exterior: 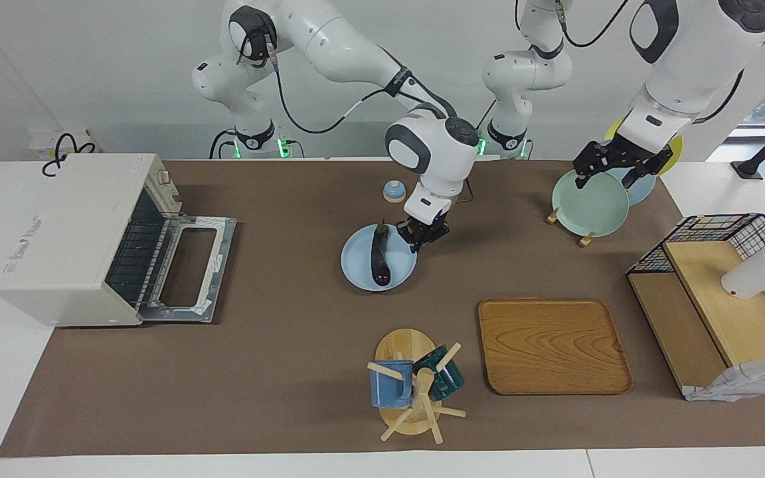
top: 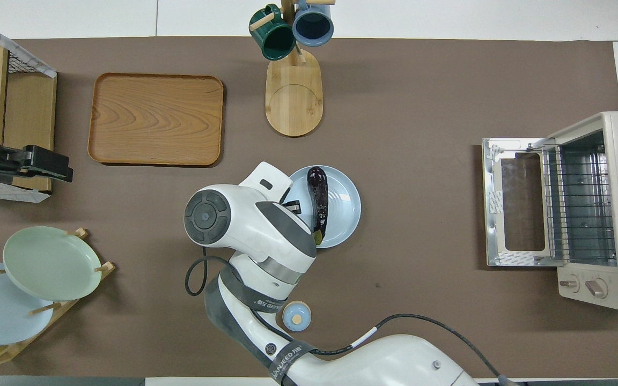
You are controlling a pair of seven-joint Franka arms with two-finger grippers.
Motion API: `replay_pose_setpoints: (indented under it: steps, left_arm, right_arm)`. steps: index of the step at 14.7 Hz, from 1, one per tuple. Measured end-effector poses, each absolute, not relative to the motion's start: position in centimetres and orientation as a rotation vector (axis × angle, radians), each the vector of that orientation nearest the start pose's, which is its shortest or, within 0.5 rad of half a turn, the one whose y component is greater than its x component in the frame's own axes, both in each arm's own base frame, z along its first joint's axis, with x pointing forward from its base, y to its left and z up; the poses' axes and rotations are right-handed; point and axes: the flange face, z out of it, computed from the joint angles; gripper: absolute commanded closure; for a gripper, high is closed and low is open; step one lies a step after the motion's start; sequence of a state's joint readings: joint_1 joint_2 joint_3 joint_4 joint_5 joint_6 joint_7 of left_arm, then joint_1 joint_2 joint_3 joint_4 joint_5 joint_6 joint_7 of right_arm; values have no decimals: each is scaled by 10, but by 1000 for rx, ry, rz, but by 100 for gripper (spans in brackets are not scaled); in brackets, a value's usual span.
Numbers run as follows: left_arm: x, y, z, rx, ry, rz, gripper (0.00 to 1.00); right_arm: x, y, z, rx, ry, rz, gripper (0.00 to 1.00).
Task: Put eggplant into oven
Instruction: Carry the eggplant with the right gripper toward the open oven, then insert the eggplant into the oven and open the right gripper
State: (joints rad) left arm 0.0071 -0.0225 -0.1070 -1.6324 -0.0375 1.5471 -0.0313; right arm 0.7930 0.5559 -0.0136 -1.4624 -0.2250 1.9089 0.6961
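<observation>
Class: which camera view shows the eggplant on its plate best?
The facing view: the whole eggplant lies uncovered on the blue plate. In the overhead view the right arm hides its stem end.

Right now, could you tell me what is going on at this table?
The right gripper is closed on the rim of a blue plate, right beside the eggplant lying on it, but not holding the eggplant. The oven stands at the right arm's end of the table with its door dropped open, nothing on its rack. The left gripper waits near the plate rack.
</observation>
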Motion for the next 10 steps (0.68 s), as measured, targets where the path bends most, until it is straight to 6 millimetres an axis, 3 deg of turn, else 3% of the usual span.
replay_pose_setpoints:
  steps: [2,4,7,10]
  left_arm:
    - [539,-60,615,-3168,115,124,0]
    - [539,-60,622,-3168,117,122,0]
    - [541,-60,618,-3167,117,134,0]
    - [543,-60,615,-3165,115,143,0]
  right_arm:
    - [520,445,373,-3406,-298,-53,100]
    - [539,391,393,-3425,-281,8,100]
    - [550,269,414,-3404,-281,64,100]
    - [527,149,423,-3366,-317,81,100]
